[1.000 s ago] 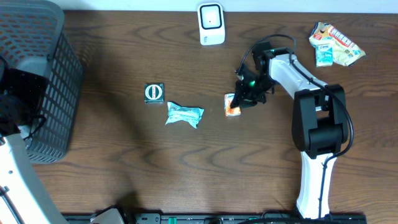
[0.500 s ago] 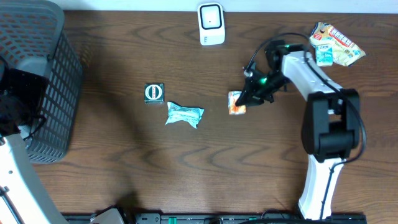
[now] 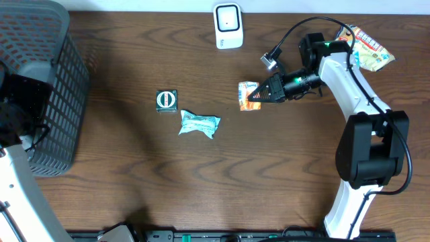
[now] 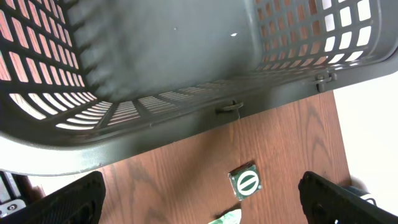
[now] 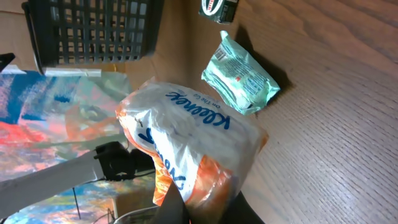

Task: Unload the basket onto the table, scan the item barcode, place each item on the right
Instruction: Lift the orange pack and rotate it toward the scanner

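Orange-and-white tissue pack (image 3: 248, 95) is pinched at its right end by the right gripper (image 3: 258, 97), whose 2 fingers are clenched on the wrapper. The pack is right of the table's middle, on the near side of the white scanner (image 3: 228, 25) and slightly to its right. Left of the pack lie a green packet (image 3: 199, 124) and a small dark box (image 3: 166, 100) with a white ring on top. At the far right corner sits a heap of snack bags (image 3: 363, 47). The left gripper (image 4: 200, 186) hangs over the black basket (image 3: 47, 74) at the left edge, fingers spread wide and holding nothing.
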`<state>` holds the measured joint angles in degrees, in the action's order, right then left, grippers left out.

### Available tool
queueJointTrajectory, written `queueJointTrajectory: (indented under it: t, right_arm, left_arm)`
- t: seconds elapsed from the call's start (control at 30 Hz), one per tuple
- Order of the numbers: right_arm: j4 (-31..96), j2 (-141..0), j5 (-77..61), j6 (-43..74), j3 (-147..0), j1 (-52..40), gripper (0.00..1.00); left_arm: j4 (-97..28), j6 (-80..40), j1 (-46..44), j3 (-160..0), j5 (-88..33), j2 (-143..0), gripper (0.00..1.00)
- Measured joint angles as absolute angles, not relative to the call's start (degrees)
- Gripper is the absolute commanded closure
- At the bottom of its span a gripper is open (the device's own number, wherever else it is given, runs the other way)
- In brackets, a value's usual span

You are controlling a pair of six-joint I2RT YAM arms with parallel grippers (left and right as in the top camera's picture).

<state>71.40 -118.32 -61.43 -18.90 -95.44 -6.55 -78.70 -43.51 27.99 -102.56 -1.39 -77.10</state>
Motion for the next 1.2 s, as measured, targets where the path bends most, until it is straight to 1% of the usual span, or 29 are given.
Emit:
queueJointTrajectory:
  t: [0.13,0.47,0.83,0.97,1.2]
  right_arm:
    - [72.07,-118.34,-62.98,-20.95,-95.44,-6.55,0.99]
    - [81.6,-118.32,-72.03,-40.91,-95.44,-6.55,0.99]
    - [94.78,-118.32,-73.97,-59.07,-95.44,-6.55,0.99]
    - [95.11,-118.34,-73.89,-62.04,-95.44,-6.55,0.99]
    - [95.11,-118.32,-73.76,-63.59,-95.44,-6.66,0.99]
  left_arm:
    - [-78.7,-43.51,27.99,-102.56,-1.39,-77.1,0.02]
    - [-78.72,-43.53,27.99,-102.56,-1.37,-77.1,0.02]
    - [-78.7,-43.51,27.99,-102.56,-1.39,-77.1,0.02]
    - [-78.7,-43.51,27.99,-102.56,-1.39,-77.1,0.02]
    - [-78.72,-43.51,27.99,-102.56,-1.39,-77.1,0.02]
